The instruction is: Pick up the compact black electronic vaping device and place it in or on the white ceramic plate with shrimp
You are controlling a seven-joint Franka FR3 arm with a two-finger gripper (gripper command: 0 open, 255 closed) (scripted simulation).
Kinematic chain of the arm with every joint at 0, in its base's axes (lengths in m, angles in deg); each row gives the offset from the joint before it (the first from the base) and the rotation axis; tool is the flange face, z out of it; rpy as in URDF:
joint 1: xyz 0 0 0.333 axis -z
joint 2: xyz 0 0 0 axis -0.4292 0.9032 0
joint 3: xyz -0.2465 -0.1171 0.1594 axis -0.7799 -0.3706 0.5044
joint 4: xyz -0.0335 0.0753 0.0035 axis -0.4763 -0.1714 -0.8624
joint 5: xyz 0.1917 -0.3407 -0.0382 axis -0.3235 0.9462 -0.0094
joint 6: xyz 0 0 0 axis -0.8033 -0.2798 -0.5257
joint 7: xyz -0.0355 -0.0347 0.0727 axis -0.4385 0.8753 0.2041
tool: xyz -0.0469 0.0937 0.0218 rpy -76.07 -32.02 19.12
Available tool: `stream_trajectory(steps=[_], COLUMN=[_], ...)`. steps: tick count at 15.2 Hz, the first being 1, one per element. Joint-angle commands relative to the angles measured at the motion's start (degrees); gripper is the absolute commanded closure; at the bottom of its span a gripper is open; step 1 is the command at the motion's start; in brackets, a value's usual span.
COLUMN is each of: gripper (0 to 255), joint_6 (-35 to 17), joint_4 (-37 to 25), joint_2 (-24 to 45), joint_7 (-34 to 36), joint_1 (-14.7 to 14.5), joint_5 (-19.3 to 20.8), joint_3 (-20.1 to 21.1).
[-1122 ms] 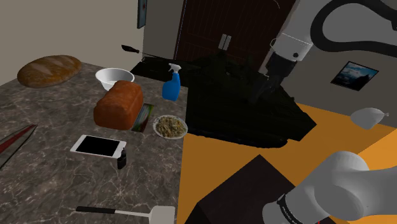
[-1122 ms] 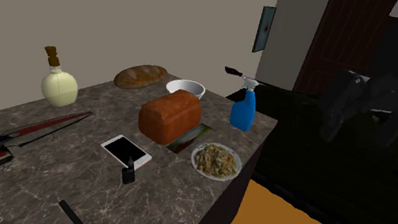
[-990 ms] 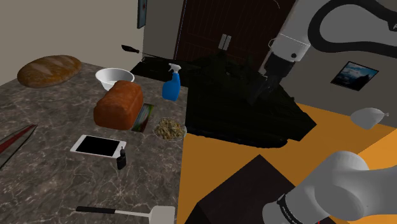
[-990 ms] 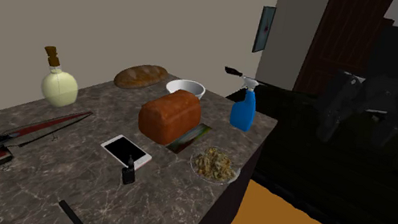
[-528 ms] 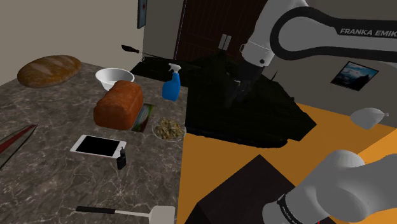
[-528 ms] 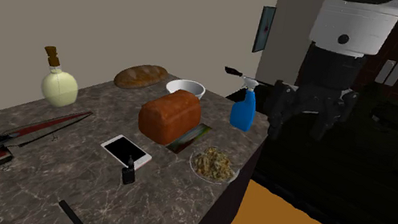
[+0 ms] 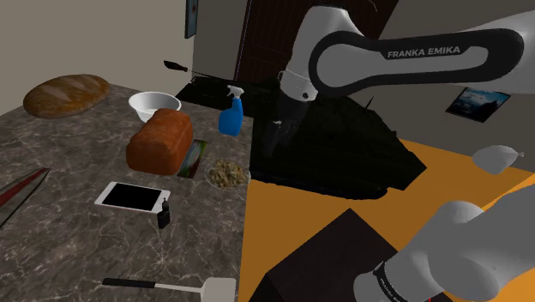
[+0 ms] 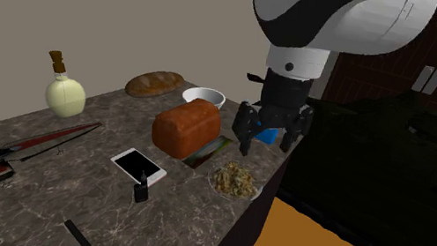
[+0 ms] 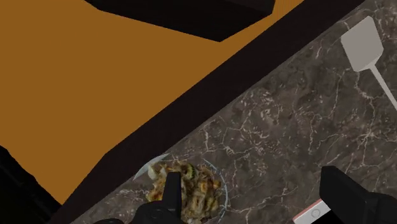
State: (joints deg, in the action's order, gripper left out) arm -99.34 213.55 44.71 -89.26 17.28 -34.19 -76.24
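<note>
My gripper [image 8: 268,139] is spread wide, nothing between its fingers [image 8: 243,143], and it touches nothing. It hangs above the counter's edge, over the plate [image 8: 255,192] heaped with mixed food. In the wrist view that plate [image 9: 151,168] lies just past one fingertip. The black vaping device [image 7: 162,214] stands upright on the dark marbled countertop [image 7: 69,249], just beside a corner of the white-framed phone [image 7: 130,197] and well apart from my gripper. In the shoulder view it is down and left of the plate. Farther back sit a brown bread loaf [image 7: 160,140], a blue spray bottle [image 7: 230,113] and a white bowl [image 7: 154,105]. A spatula [image 7: 171,286] lies near the front. Beyond the counter — orange floor [image 7: 463,180] and dark furniture.
</note>
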Motion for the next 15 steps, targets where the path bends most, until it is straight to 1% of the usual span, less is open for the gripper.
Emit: stream_trajectory(steps=[1, 8, 15], gripper=[0, 0, 0], joint_6=[-1.60, -5.61, -7.10], joint_4=[-2.43, -11.24, -22.31], joint_2=[4.20, 17.94, 31.72], joint_7=[-0.19, -0.42, -0.19], joint_1=[-0.79, -3.67, -7.59], joint_5=[0.19, 2.26, 5.97], joint_3=[1.11, 4.52, 6.95])
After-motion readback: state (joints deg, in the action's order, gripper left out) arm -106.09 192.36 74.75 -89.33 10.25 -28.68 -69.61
